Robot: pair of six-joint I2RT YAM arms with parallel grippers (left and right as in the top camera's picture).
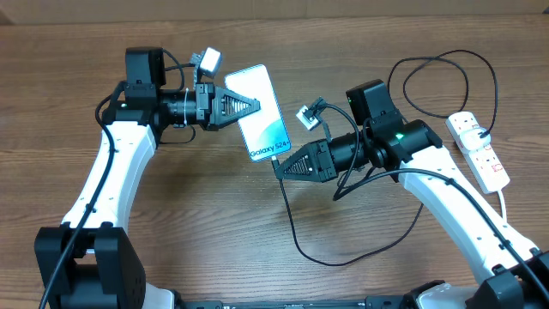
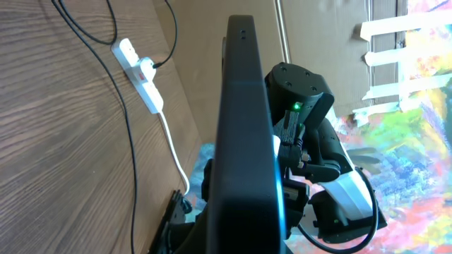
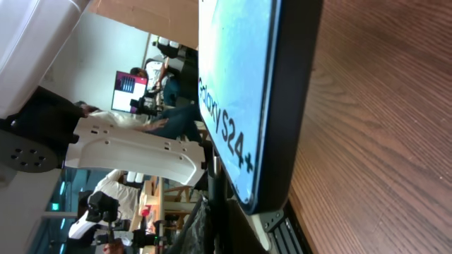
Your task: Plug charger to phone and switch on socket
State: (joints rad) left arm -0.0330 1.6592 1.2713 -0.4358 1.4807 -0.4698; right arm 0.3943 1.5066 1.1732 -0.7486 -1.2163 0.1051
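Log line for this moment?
left tool: grips phone | right tool: holds charger tip at phone's bottom end | socket: charger plugged in

I am counting one phone (image 1: 262, 107), one charger (image 1: 293, 232), one socket (image 1: 479, 150), one table (image 1: 214, 223), and two grippers: left gripper (image 1: 256, 105), right gripper (image 1: 281, 166).

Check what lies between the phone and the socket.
Overhead view: the right gripper and its arm, plus the charger cable, lie between the phone and the socket.

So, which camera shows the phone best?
The overhead view: the whole phone and its screen are visible. The left wrist view shows only its dark edge; the right wrist view shows only the screen end with the text.
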